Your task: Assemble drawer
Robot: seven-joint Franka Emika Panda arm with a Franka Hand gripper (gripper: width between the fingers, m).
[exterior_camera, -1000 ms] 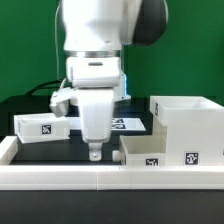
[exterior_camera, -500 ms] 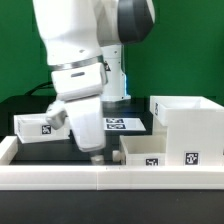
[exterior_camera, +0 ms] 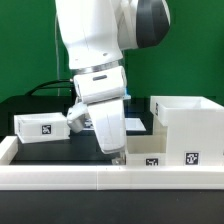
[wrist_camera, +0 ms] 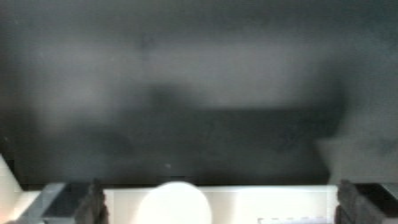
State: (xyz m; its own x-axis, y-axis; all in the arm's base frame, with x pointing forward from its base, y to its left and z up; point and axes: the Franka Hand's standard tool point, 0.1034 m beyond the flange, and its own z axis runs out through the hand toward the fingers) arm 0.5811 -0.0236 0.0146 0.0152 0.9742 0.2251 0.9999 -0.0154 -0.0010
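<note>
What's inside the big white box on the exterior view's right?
Only the upper inner walls of the big white box show, bare and white. Nothing sticks up above its rim. Its floor is hidden behind the front wall, so anything low inside cannot be seen.

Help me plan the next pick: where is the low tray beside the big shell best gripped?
Take the tray probably by its round knob on the exterior view's left, from above, one finger on each side: it lies open-topped and level, and the end effector hangs right there.
</note>
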